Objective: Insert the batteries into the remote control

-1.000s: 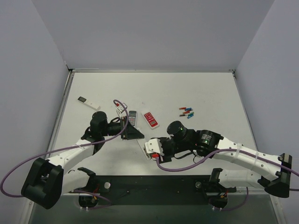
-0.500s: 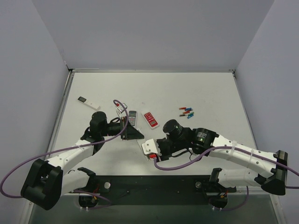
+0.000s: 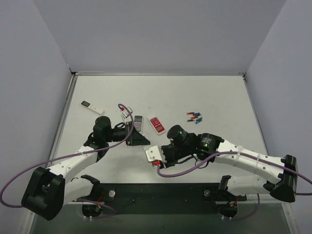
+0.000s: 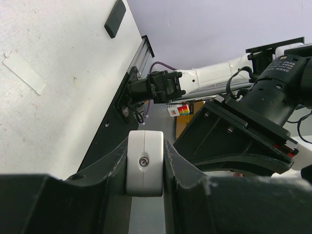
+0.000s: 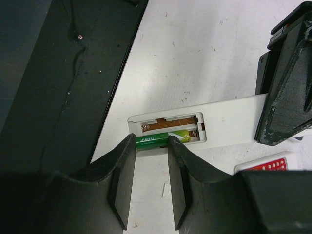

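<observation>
- The left gripper (image 4: 145, 158) is clamping the white remote control (image 5: 229, 121) by its sides. The remote is held back-up in the air above the table (image 3: 219, 97), with its battery bay standing open.
- The right gripper (image 5: 151, 146) is hovering at that bay with its fingers a little apart. A green battery (image 5: 160, 140) is lying across their tips in the bay's near slot, and I cannot tell whether they are gripping it.
- The loose batteries (image 3: 195, 117) are lying well apart, farther right.
</observation>
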